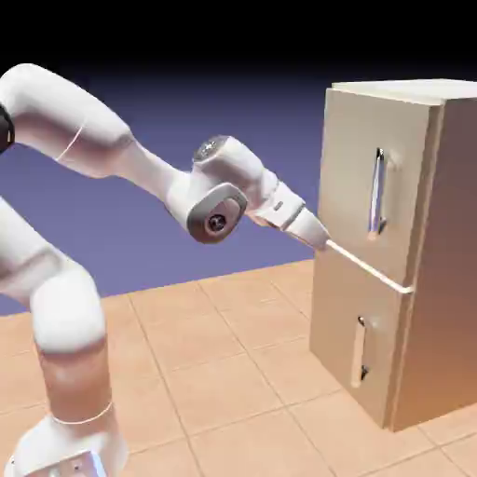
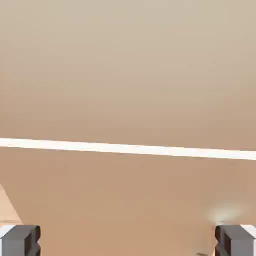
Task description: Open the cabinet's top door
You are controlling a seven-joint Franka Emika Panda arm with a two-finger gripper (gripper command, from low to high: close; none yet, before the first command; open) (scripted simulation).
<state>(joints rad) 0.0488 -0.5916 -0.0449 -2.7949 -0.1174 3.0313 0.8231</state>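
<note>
Fingers point(image 2: 128, 241) are held spread with nothing between them, and by the look of the exterior view the top door's handle point(image 1: 376, 192), its long axis upright, is placed above them and toward that view's right, apart from their tips.

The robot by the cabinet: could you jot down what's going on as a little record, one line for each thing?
Cabinet: tan, two doors one above the other, white strip between them
Top door: shut, taller than the lower one
Top handle: upright shiny bar
Lower door: shut, with a shorter upright handle
Fingers: wide apart, nothing between them, off the top handle
Arm: white, reaching toward the cabinet front
Floor: peach tiles
</note>
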